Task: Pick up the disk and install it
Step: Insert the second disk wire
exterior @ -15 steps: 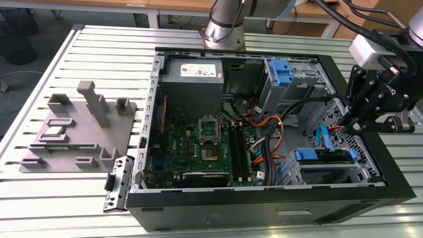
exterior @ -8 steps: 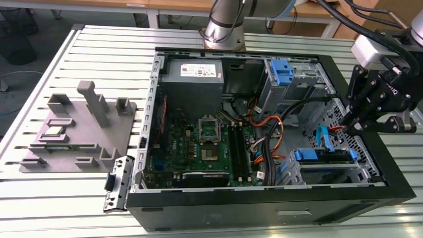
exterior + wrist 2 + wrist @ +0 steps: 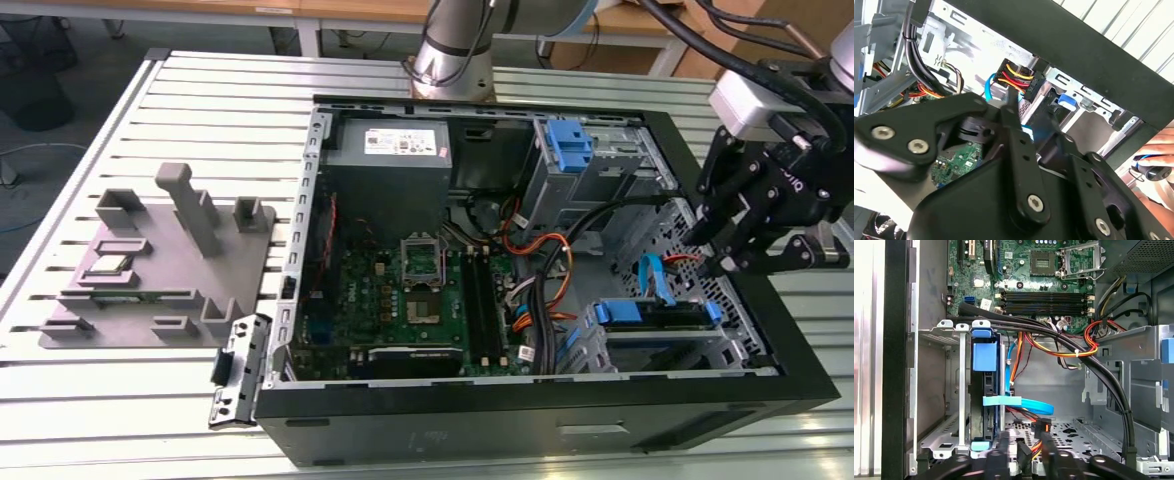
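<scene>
The disk (image 3: 654, 312), a drive in a bright blue carrier, sits in the lower drive bay at the case's front corner, on the exterior view's right. In the first wrist view the disk (image 3: 985, 360) stands edge-on between the bay's metal rails. My gripper (image 3: 731, 255) hangs above the case's right wall, just over that bay and apart from the disk. In the first wrist view the gripper (image 3: 1025, 436) is open, with a gap between its fingers and nothing held. A black finger (image 3: 1016, 145) points toward a connector with yellow, red and black wires (image 3: 1019, 80).
The open case (image 3: 534, 420) holds a motherboard (image 3: 427, 290), a grey power supply (image 3: 390, 145), a blue bracket (image 3: 567, 148) and a bundle of black and orange cables (image 3: 1074, 347) beside the bay. A grey fixture (image 3: 147, 260) lies on the slatted table. A person's hand (image 3: 1156, 147) shows beyond the case.
</scene>
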